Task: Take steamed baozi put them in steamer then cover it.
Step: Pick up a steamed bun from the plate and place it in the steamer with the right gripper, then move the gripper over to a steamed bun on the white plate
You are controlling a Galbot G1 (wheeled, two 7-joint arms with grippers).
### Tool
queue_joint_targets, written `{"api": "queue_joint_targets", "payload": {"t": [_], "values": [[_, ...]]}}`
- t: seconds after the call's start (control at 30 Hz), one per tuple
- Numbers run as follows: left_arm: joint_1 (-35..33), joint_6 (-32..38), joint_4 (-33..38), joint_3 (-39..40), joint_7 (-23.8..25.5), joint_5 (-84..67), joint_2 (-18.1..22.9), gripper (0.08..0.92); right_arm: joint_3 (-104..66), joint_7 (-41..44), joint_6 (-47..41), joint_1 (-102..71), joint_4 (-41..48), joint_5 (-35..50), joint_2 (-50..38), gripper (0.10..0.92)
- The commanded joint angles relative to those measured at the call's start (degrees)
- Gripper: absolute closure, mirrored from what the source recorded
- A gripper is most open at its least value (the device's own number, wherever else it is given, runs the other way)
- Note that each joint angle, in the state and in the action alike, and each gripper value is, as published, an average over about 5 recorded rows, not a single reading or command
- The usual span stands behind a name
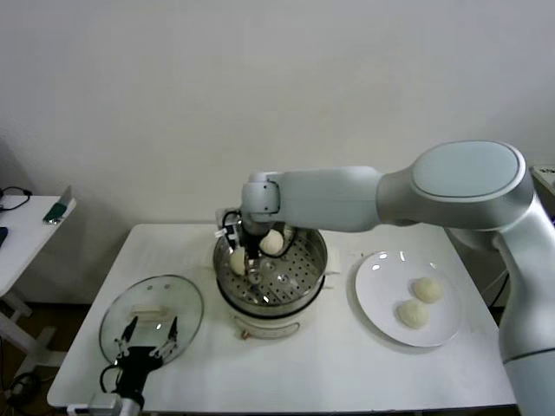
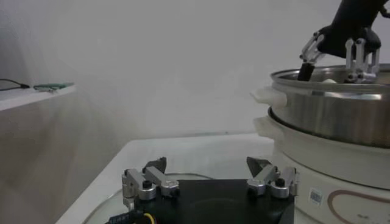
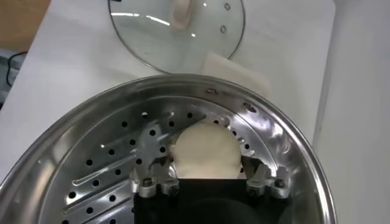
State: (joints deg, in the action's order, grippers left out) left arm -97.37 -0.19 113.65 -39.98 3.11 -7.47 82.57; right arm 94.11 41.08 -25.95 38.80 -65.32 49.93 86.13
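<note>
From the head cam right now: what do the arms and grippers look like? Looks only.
Right arm: smooth light-grey shell with bulbous rounded joints. Right gripper: black body, silver metal linkage fingers, thin cables at the wrist. Left gripper: same black body, silver bolted knuckles, dark fingertips, with a yellow wire visible at its base in the left wrist view.
</note>
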Motion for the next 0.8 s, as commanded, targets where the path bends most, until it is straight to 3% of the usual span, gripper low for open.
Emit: {"api": "queue_joint_targets", "payload": {"t": [0.03, 0.33, 0.6, 0.8], "values": [[-0.03, -0.04, 0.25, 0.01, 0.01, 0.02, 0.02, 0.177, 0.65, 6.22, 5.65, 5.78, -4.29, -1.64, -6.52, 0.206], [0.91, -0.46, -0.14, 0.4, 0.1, 0.07, 0.16, 0.177, 8.72, 17.36, 12.35, 19.38, -13.29, -3.24, -32.44, 0.202], [2.38, -1.1, -1.1, 0.5, 0.24, -0.05, 0.32, 0.177, 19.43, 18.04, 13.64, 22.34, -22.89, -16.29, -52.06, 0.203], [2.5, -1.18, -1.18, 0.57, 0.24, -0.03, 0.49, 0.177, 17.97, 16.24, 13.55, 14.17, -24.38, -26.79, -59.59, 0.203]]}}
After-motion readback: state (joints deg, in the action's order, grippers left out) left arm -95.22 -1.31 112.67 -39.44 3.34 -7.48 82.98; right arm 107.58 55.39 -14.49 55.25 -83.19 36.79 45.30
